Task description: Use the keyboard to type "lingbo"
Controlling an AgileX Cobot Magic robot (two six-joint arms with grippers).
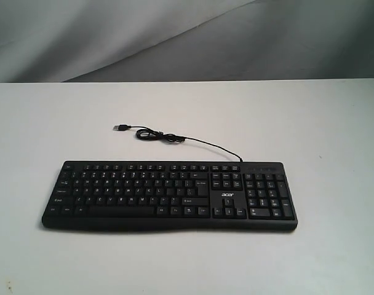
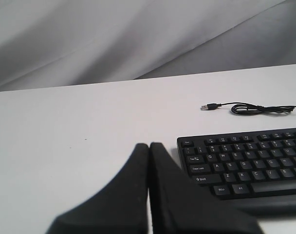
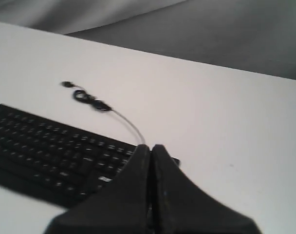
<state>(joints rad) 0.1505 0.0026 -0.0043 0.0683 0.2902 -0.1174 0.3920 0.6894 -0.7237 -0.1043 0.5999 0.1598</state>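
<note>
Since my left gripper (image 2: 149,146) and right gripper (image 3: 150,147) are both pinched closed and clear of the keyboard (image 1: 168,195), I reckon all six letters remain.

The exterior camera is looking down from the typist's side at the whole keyboard (image 1: 168,195). The left wrist camera is gazing low past the left gripper (image 2: 149,146), the letter end lying to the right of its tips. The right wrist camera is looking from higher past the right gripper (image 3: 150,147), whose tips are hiding the number-pad end. All three are sharing the cable (image 1: 175,136).
</note>
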